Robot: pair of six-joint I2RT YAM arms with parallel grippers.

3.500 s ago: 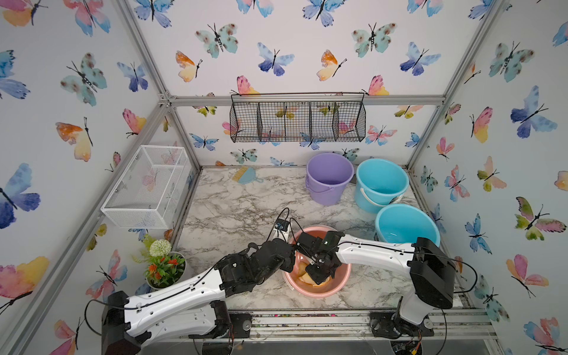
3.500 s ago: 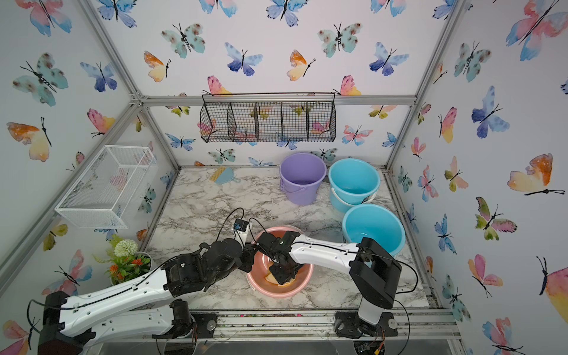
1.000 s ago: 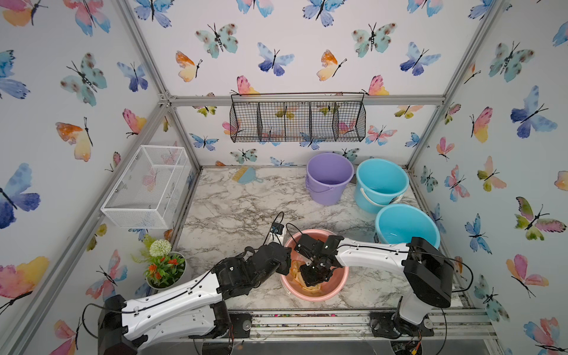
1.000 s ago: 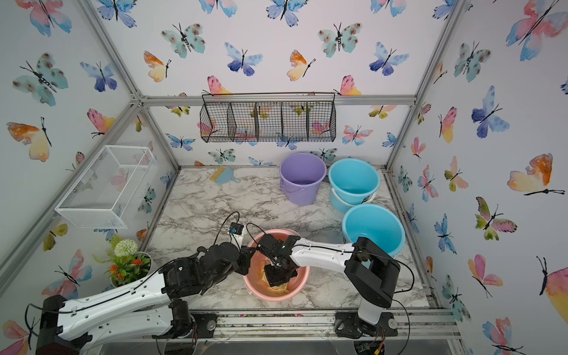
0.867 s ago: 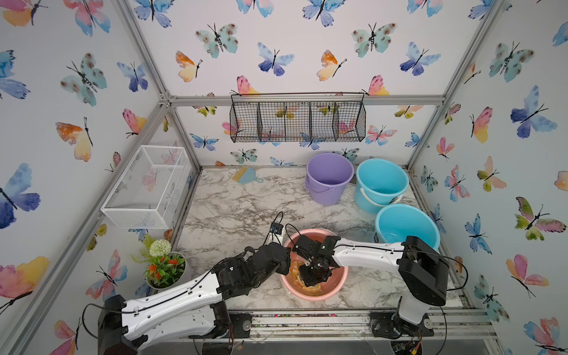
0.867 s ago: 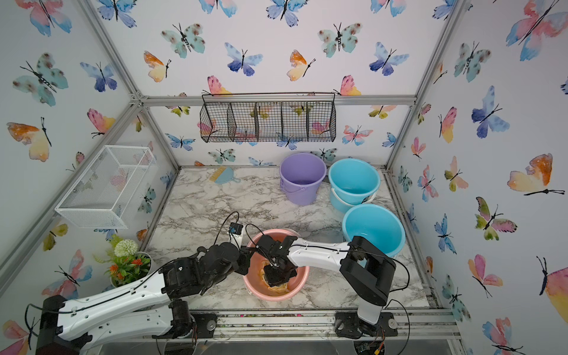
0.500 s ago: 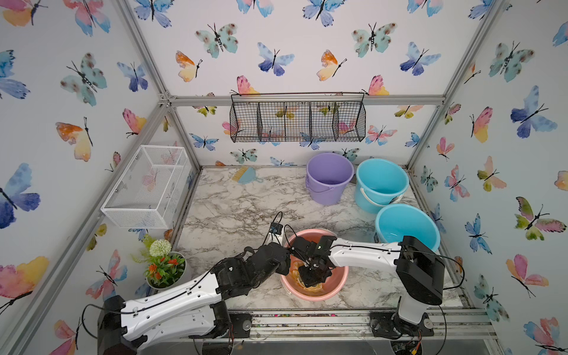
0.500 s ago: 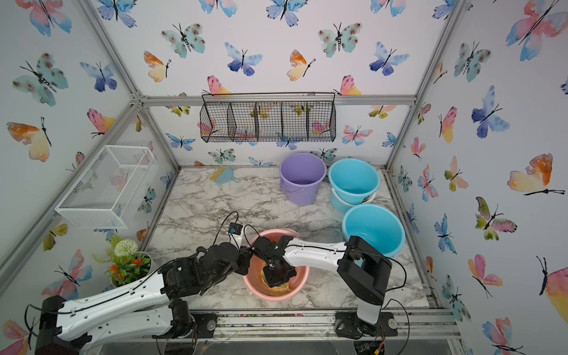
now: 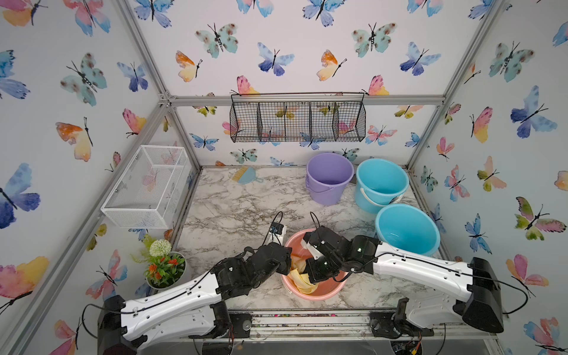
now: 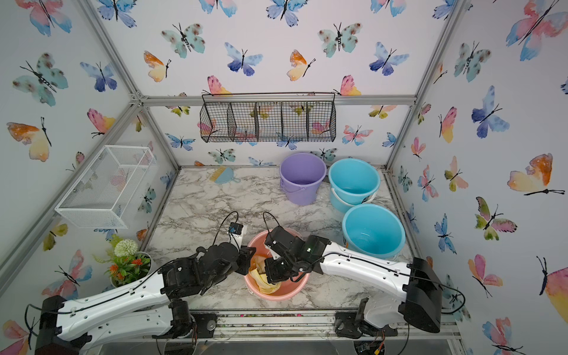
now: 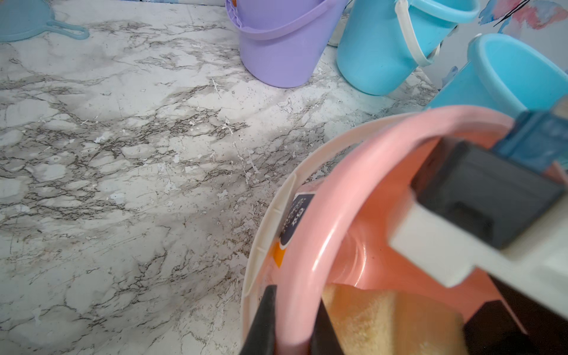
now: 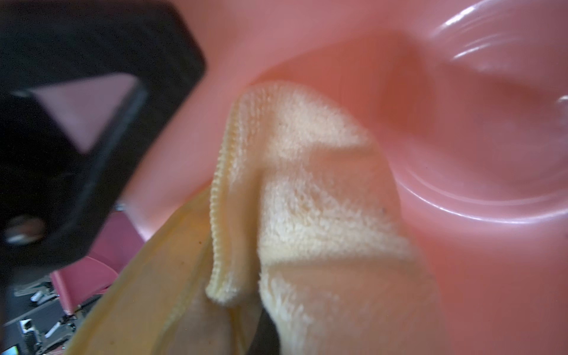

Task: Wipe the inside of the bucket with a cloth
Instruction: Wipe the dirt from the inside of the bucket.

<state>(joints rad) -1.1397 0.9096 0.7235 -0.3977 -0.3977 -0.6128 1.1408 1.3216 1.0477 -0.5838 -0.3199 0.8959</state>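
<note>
Left wrist view: left claw (image 11: 292, 333), clenched on the rim of the pink bucket (image 11: 310, 233), one dark finger outside the wall and one inside. The white handle (image 11: 270, 227) is folded down against the outer wall. Pink bucket (image 9: 327, 292), seen in both top views, stands on the marble worktop (image 9: 233, 209) near its front edge, between the two arms, mouth upward; any tilt cannot be judged. Cloth (image 9: 299, 278), pale yellow terry, lies wholly inside the pink bucket, gathered into a long fold on the side nearer the left arm. Long axis of the cloth (image 10: 264, 284): from the right claw (image 9: 304, 272) down the inner wall toward the front part of the floor. Right claw: lowered into the mouth from the right arm's side, clenched on one end of the cloth. Right wrist view: cloth (image 12: 307, 199) stretches away from the claw, folded lengthwise, with a ribbed hem along one edge; its free rounded end points at the bend where wall meets floor and lies against the inner wall. Other stock on the worktop: purple bucket (image 9: 329, 184) and blue bucket (image 9: 381, 187) at the back right, just beside each other; second blue bucket (image 9: 405, 230) in front of them, near the pink one; blue dustpan (image 9: 247, 176) flat at the back. Elsewhere: potted flowers (image 9: 163, 267) beside the front left corner; white mesh basket (image 9: 147, 184) on the left wall; black wire basket (image 9: 298, 123) on the back wall.
</note>
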